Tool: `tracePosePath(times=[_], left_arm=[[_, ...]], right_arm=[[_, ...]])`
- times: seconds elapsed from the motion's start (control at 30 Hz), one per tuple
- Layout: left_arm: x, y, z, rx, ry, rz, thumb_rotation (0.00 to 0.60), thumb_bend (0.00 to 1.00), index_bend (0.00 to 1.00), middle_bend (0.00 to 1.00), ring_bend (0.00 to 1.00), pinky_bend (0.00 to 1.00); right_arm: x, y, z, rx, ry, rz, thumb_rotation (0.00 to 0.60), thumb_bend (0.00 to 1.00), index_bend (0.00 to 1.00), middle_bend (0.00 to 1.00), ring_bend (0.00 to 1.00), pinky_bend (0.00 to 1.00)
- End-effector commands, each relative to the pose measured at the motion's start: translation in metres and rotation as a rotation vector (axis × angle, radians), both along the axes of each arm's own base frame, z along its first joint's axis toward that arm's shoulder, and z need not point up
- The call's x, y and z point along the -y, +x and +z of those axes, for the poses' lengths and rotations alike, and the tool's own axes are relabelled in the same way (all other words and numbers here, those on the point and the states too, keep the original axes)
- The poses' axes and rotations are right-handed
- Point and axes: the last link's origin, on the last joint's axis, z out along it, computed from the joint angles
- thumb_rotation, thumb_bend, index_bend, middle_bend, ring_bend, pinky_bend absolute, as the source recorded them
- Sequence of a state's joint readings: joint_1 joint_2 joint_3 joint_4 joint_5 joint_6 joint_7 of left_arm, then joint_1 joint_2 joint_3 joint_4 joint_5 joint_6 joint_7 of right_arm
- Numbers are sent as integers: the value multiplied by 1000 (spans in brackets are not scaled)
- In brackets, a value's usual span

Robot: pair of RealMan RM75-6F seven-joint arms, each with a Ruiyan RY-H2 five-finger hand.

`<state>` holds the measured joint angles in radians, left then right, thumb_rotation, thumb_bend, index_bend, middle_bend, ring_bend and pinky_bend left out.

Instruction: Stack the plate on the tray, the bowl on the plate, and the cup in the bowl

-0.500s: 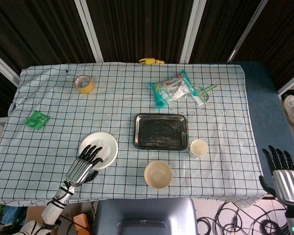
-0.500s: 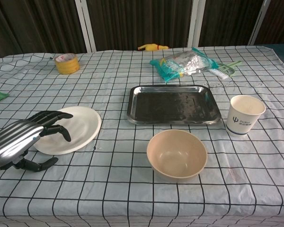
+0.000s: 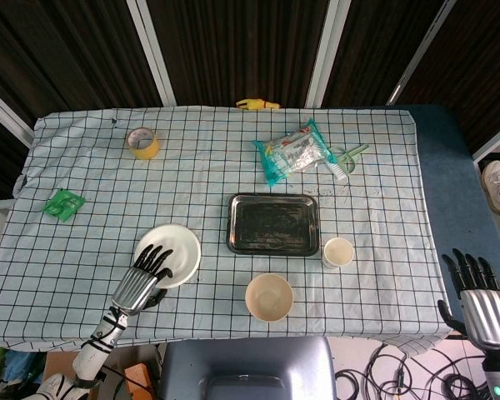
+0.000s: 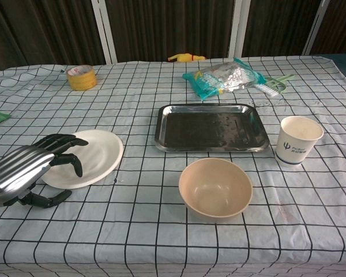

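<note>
Left hand [image 4: 32, 170] edged slightly back along plate [image 4: 95, 154] rim, fingers over edge, thumb seemingly beneath; grip probably not closed. Plate still left of tray [image 4: 210, 128]. Right hand [image 3: 480, 296] open, idle off table.

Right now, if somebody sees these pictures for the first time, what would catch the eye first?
Probably the metallic left hand at the near left, its dark fingers arched over the edge of the white plate. Next comes the dark steel tray in the table's middle, with the beige bowl in front of it and the paper cup to its right.
</note>
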<state>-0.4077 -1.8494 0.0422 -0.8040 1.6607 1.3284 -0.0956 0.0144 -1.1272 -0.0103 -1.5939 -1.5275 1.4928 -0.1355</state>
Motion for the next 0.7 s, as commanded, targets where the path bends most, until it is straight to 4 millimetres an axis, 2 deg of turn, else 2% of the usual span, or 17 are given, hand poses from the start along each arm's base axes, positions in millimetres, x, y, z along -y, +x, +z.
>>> tracePosePath(times=[0.03,0.27,0.43,0.7], left_arm=[[-2,-1,-2,-6,7,6,600,348,459,110,0,27],[-5,0,-2,16,35,4,600,370,520,154,1,33],[-7,-1,-3,31,45,5,600,427,593,194,16,40],[-8,0,-2,76,76,-6,600,453,621,209,31,50]], right_arm=[[0,0,1,1,-3,1,600,317,29,0,0,0],[1,0,1,0,0,-1,600,317,30,0,0,0],[0,0,1,1,2,-2,600,317,29,0,0,0],[0,0,1,2,4,-3,600,317,29,0,0,0]])
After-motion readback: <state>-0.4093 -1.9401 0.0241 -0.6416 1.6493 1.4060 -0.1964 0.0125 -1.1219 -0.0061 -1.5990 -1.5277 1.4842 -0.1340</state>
